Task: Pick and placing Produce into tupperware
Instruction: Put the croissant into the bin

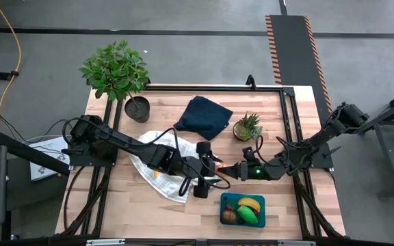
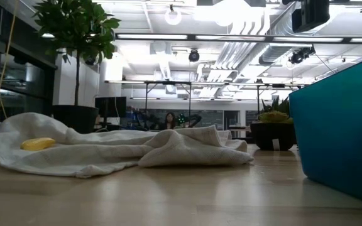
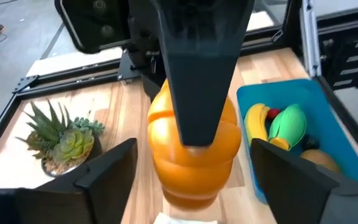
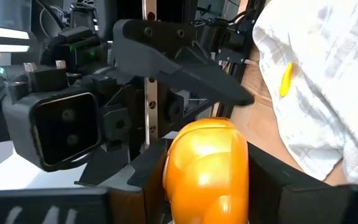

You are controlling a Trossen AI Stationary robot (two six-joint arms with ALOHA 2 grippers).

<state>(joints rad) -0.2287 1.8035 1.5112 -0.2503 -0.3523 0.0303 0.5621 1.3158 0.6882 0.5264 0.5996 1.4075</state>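
Observation:
An orange piece (image 3: 166, 124) of produce hangs above the table between my two grippers, right of the white cloth (image 1: 157, 154). My right gripper (image 1: 226, 169) comes in level from the table's right and is shut on it. My left gripper (image 3: 193, 144) faces it from the left and is open; its fingers stand on either side of the piece, apart from it. The teal tupperware (image 1: 260, 220) sits on the table near the front edge. It holds a yellow banana (image 1: 250, 203), a green piece (image 1: 247, 214) and a brown round one (image 1: 229, 216). A small yellow piece (image 2: 38, 144) lies on the cloth. My right gripper pinches the orange piece between its two fingers, one finger (image 3: 197, 93) lying over the piece's top (image 3: 219, 134), the other under it and hidden. The fingers reach in level from the table's right. The piece is lifted clear of the table.
A dark navy cloth (image 1: 204, 116) and a small spiky potted plant (image 1: 247, 127) stand toward the far side. A large leafy potted plant (image 1: 118, 72) fills the far left corner. A black metal frame (image 1: 289, 116) edges the table.

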